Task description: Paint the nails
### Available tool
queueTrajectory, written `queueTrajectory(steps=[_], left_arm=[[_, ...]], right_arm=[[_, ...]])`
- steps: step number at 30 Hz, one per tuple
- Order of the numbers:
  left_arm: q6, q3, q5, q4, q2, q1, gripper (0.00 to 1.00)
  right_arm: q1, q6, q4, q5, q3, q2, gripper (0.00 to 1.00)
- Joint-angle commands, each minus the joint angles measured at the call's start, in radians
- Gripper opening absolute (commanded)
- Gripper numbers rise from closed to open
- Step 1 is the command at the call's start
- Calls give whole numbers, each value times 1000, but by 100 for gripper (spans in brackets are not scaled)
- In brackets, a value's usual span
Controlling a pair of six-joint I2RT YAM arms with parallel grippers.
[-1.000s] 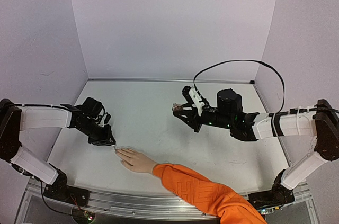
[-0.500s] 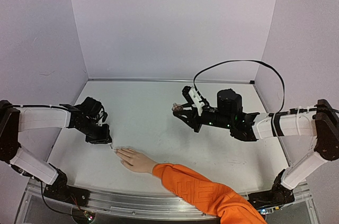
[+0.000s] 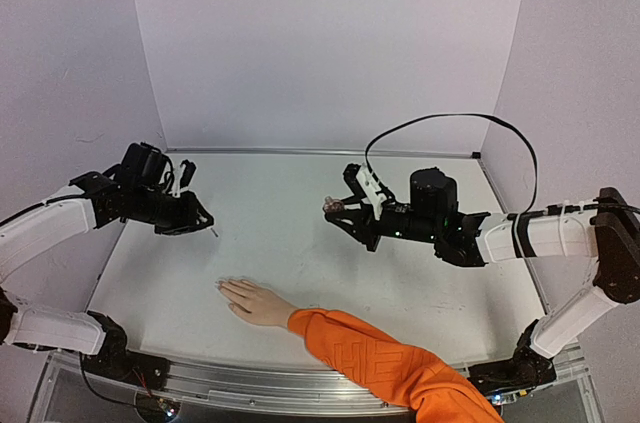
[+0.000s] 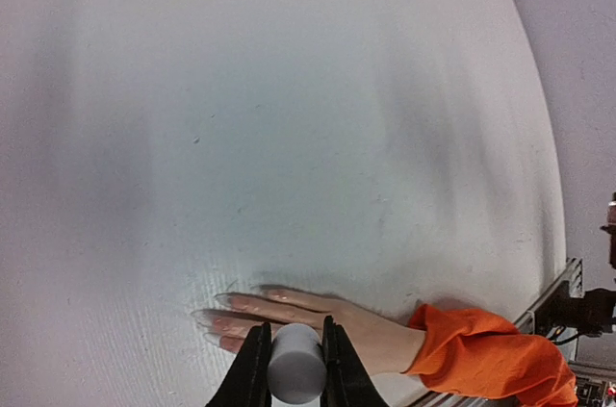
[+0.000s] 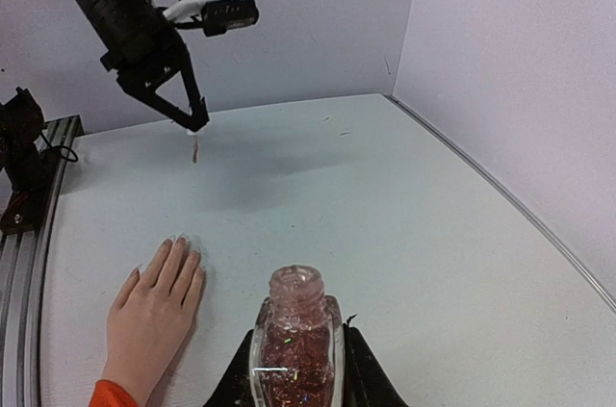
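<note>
The pale hand (image 3: 252, 302) in an orange sleeve (image 3: 380, 363) lies flat near the table's front, and its nails (image 3: 222, 286) point left. My left gripper (image 3: 196, 216) hovers above and behind the fingertips, shut on a grey brush cap (image 4: 295, 364) whose thin brush (image 5: 194, 149) hangs down clear of the table. In the left wrist view the nails (image 4: 221, 302) lie just beyond the cap. My right gripper (image 3: 338, 208) is shut on an open bottle of pink glitter polish (image 5: 295, 349), held upright at mid-table to the right of the hand (image 5: 154, 311).
White walls close in the table (image 3: 300, 193) on the left, back and right. A black cable (image 3: 460, 123) loops above the right arm. A metal rail (image 3: 250, 383) runs along the front edge.
My left gripper has lifted away from the fingertips and moved back and to the left with the brush cap. The right arm, bottle and hand have stayed still.
</note>
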Motion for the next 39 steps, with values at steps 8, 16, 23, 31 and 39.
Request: queueTrajectory(steps=[8, 16, 23, 31, 39], left_arm=[[-32, 271, 185, 216, 62, -217, 0], [-20, 359, 197, 352, 167, -331, 0], [26, 419, 177, 359, 226, -377, 0], [28, 441, 196, 360, 270, -388, 0], [28, 439, 193, 361, 280, -393, 0]], right_arm=[[-5, 30, 140, -156, -7, -18, 0], [-4, 63, 166, -216, -2, 21, 0], [-4, 81, 173, -220, 7, 46, 0], [-3, 101, 202, -188, -3, 48, 0], [-3, 118, 214, -150, -3, 55, 0]])
